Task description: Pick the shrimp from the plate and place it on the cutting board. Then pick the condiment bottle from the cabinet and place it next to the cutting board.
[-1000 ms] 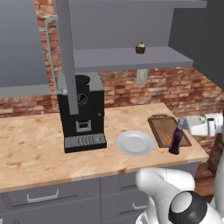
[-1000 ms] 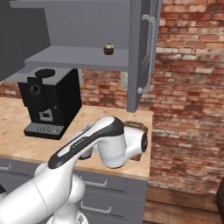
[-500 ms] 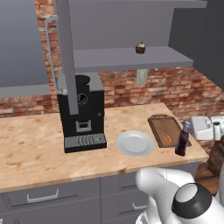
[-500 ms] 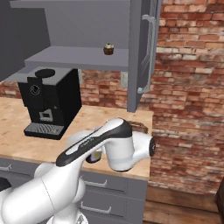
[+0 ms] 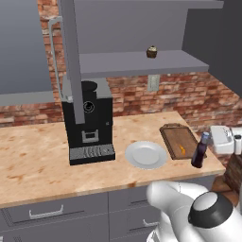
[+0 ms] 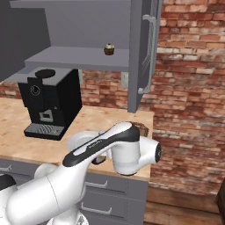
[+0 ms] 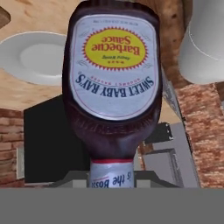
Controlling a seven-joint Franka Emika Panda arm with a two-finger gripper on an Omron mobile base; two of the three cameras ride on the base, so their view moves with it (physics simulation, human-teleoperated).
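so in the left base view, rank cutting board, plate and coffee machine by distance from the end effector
1. cutting board, just left of the end effector, which grips the condiment bottle
2. plate, further left, mid-counter
3. coffee machine, farthest left

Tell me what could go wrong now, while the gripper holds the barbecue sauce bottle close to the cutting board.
1. The barbecue sauce bottle stands close to the counter's front right corner; released there, it may tip off the edge.
2. The bottle almost touches the cutting board, so it could land on the raised edge and lean.
3. The shrimp lies near that side; a nudge could shift it.
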